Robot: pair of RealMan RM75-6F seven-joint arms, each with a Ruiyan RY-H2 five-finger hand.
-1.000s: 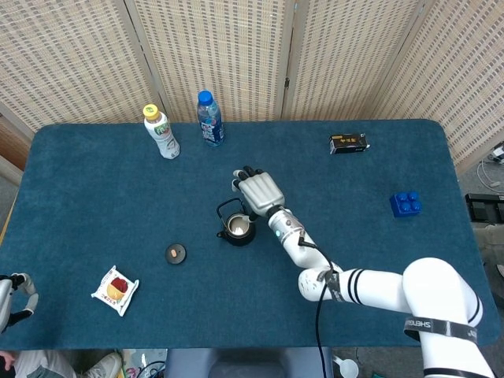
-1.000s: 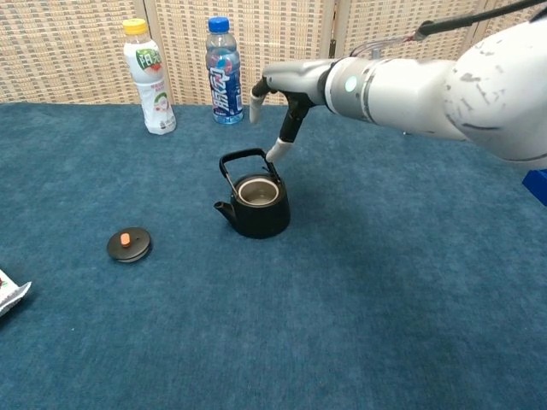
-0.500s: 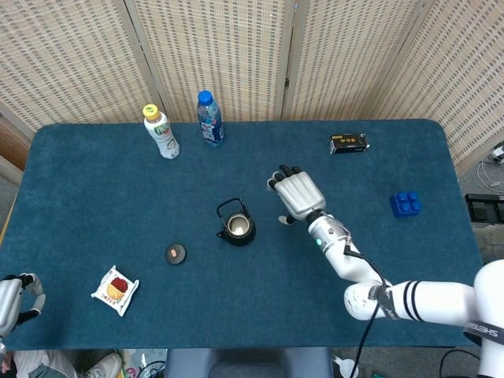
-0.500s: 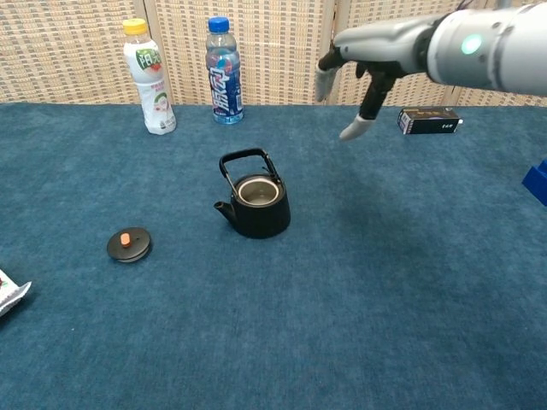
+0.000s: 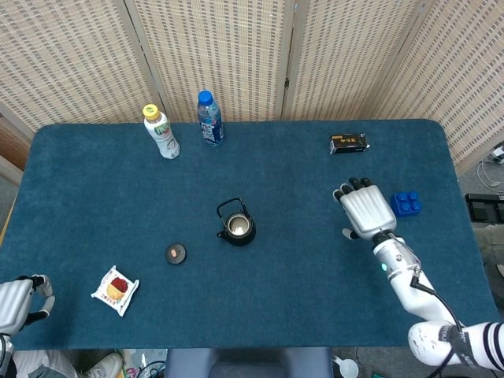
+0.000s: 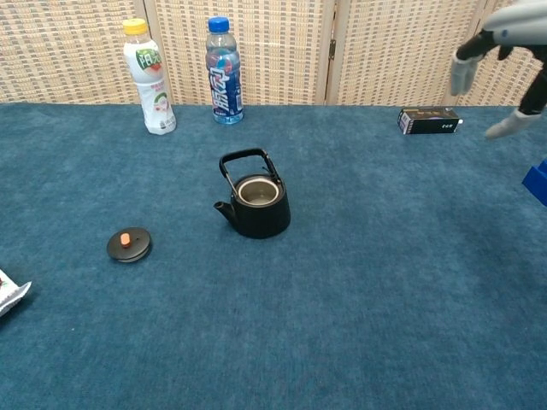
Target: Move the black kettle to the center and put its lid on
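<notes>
On blue cloth table (image 5: 94,173) before woven screens (image 5: 236,47), kettle (image 5: 236,226) lidless, right hand (image 5: 366,211) spread, empty, left hand (image 5: 16,303) unclear.

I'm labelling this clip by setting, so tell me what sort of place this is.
Probably a lab or staged test area, not a home kitchen. One table under blue cloth stands before woven folding screens, and unrelated items are spread apart on it: a black kettle, two bottles, a blue toy brick.

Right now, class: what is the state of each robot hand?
Left hand: at the table's near-left edge, only partly in view; state cannot be told.
Right hand: open, fingers apart, holding nothing, well to the right of the black kettle.
</notes>
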